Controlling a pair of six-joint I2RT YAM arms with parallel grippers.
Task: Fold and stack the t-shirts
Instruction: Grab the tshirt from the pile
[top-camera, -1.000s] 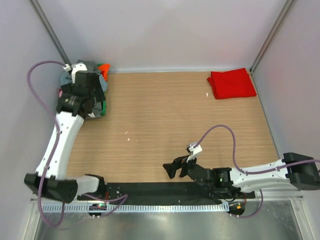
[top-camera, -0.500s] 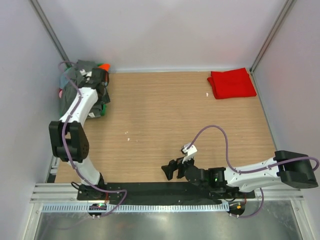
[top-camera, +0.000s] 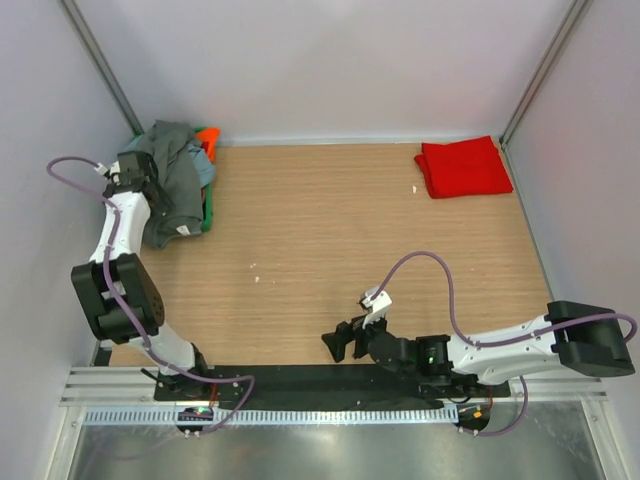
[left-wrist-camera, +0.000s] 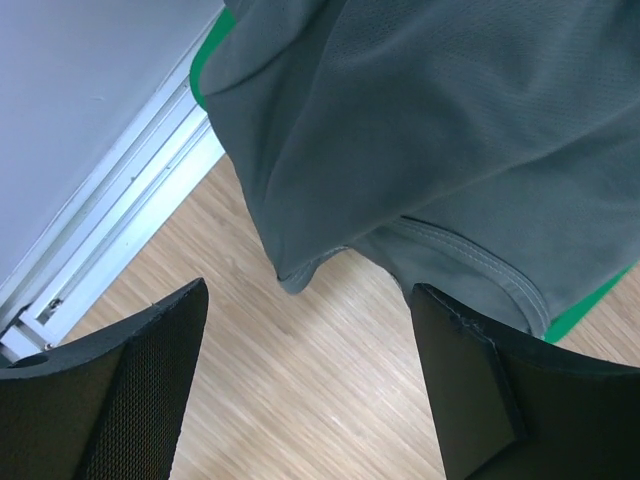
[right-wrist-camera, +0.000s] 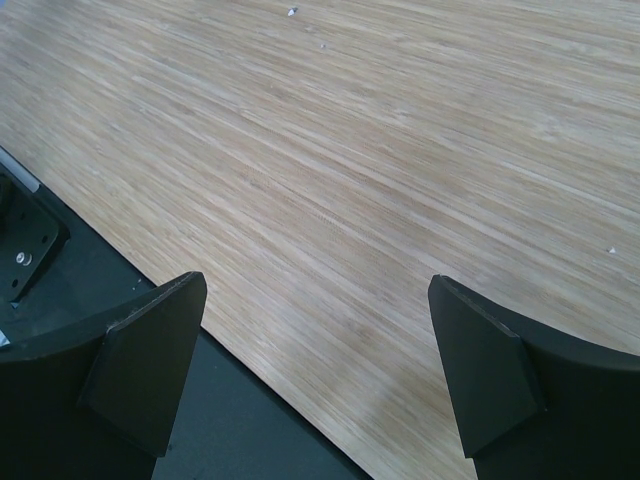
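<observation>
Left fingers (left-wrist-camera: 130, 400): apart, nothing between them. They hover over bare tabletop (left-wrist-camera: 300, 400), just below the hanging hem of the dark grey t-shirt (left-wrist-camera: 450, 130).

In the overhead view, this t-shirt lies crumpled in the upper left of the frame, draped over a green basket (top-camera: 208, 215). An orange t-shirt (top-camera: 208, 136) and a blue-grey one (top-camera: 205, 172) show at its right edge.

A red t-shirt (top-camera: 463, 166) lies folded flat in the upper right of the frame, well apart from the pile.

Right fingers (right-wrist-camera: 140, 370): apart and empty. They are held low over bare wood at the lower centre of the overhead view, just beside the black base strip (right-wrist-camera: 40, 250).
</observation>
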